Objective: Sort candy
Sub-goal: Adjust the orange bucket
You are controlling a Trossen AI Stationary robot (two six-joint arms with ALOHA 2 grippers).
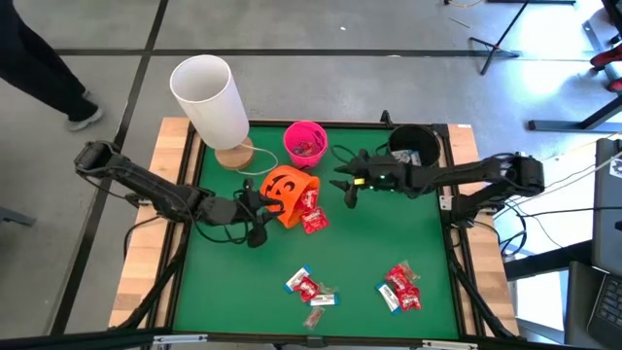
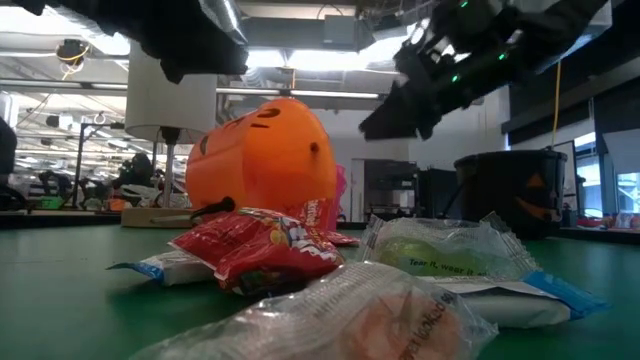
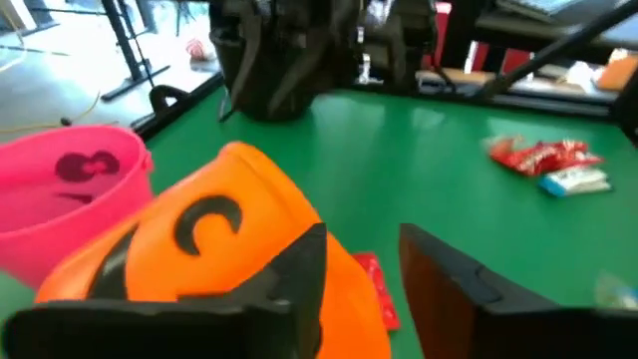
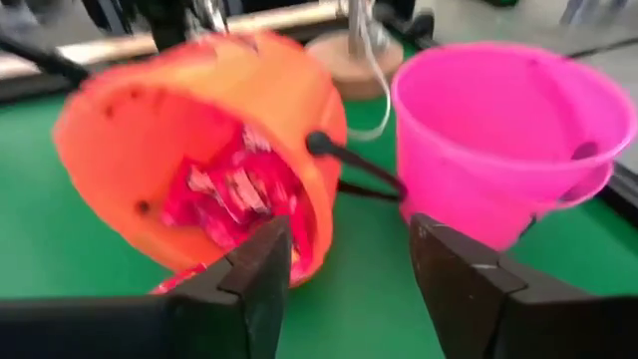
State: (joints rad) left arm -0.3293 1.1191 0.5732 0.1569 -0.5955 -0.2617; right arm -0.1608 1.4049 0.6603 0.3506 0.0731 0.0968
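An orange bucket [image 1: 287,187] lies tipped on its side on the green table, its mouth toward the right arm. Red candy [image 4: 234,189] shows inside it, and more red candy [image 1: 312,218] lies on the table at its mouth. My left gripper [image 1: 258,210] is at the bucket's left side, fingers apart [image 3: 364,284], with the bucket's orange wall [image 3: 219,229] beside one finger. My right gripper [image 1: 347,185] hovers open just right of the bucket, its fingers [image 4: 344,289] pointing at the mouth and touching nothing. Two more candy heaps [image 1: 309,289] [image 1: 400,287] lie near the front edge. My left gripper stands open, coming nearly level from the table's left. One finger [image 3: 299,284] stands close against the tipped bucket's wall near the rim [image 3: 344,299]. I cannot tell whether it touches the bucket. The bucket rests on the table on its side.
A pink bucket [image 1: 304,143] with some candy stands upright behind the orange one, and a black bucket [image 1: 413,146] stands at the back right. A white cylinder lamp on a wooden base [image 1: 212,102] is at the back left. Bare green table lies in the middle and at the left.
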